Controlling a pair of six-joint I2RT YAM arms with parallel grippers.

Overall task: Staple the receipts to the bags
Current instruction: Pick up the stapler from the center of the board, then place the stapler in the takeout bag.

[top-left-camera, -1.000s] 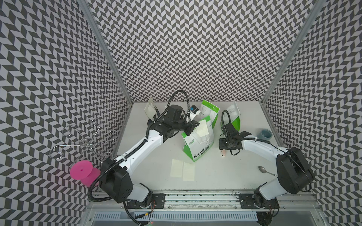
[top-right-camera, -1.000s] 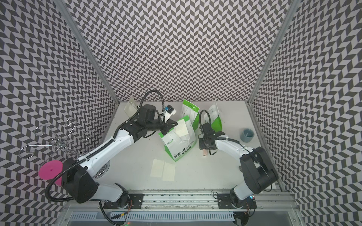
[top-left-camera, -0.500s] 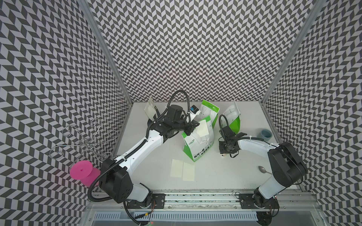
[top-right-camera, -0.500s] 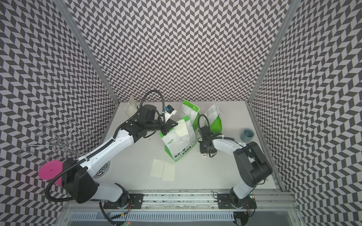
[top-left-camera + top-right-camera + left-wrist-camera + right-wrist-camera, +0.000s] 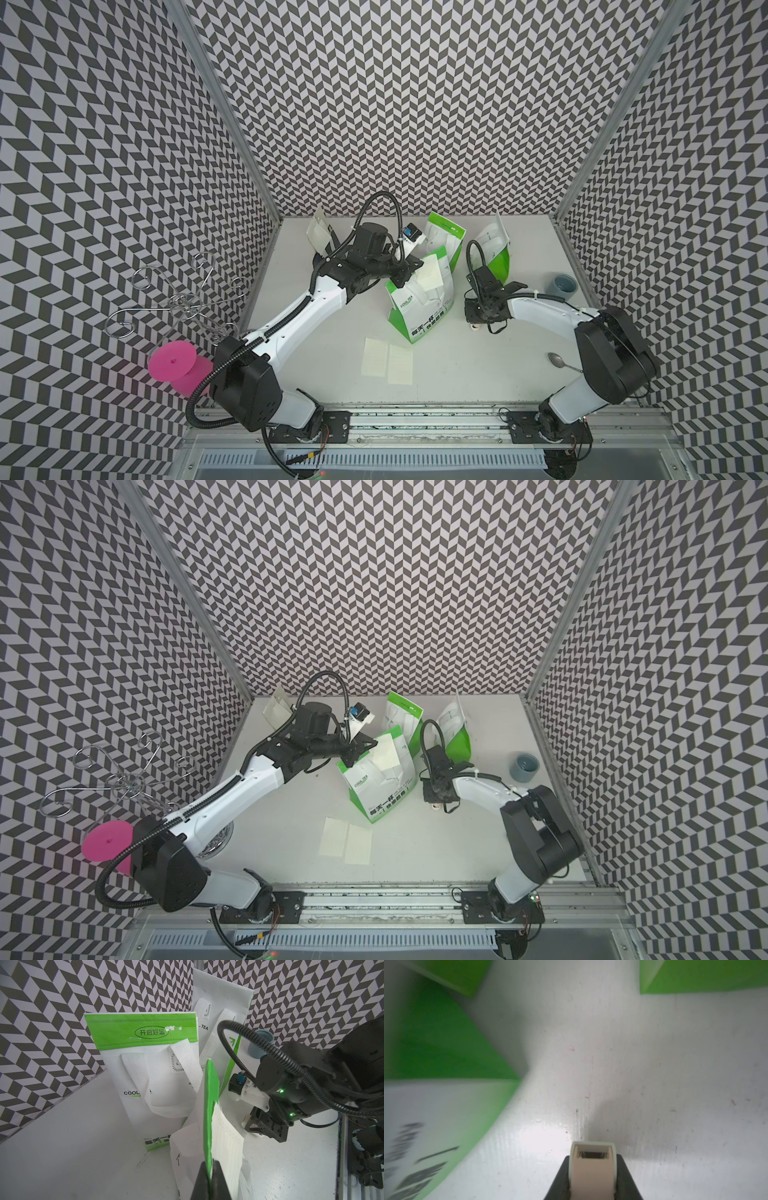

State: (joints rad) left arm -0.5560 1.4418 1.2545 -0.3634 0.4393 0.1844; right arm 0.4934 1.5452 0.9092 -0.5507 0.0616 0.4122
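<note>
A green-and-white bag (image 5: 419, 307) (image 5: 380, 787) stands mid-table. My left gripper (image 5: 405, 276) (image 5: 209, 1165) is shut on its green top edge (image 5: 211, 1095), pinning a cream receipt (image 5: 430, 272) (image 5: 226, 1142) against it. Two more receipts (image 5: 375, 356) (image 5: 400, 363) lie flat in front. Behind stand two green bags (image 5: 446, 237) (image 5: 496, 253) and a pale bag (image 5: 318, 232) at the back left. My right gripper (image 5: 477, 320) (image 5: 592, 1159) points down at the table right of the held bag. It is shut on the pinkish stapler (image 5: 592, 1169), its fingers pressed against both sides.
A grey-blue cup (image 5: 560, 285) stands at the right edge and a spoon (image 5: 559, 360) lies nearer the front right. A pink spool (image 5: 172, 365) and a wire rack (image 5: 178, 299) sit in front of the left wall. The two back bags crowd close behind the right gripper.
My right gripper's fingers have closed in on the stapler, and its arm has shifted slightly. The left arm, the held bag and its receipt have stayed put.
</note>
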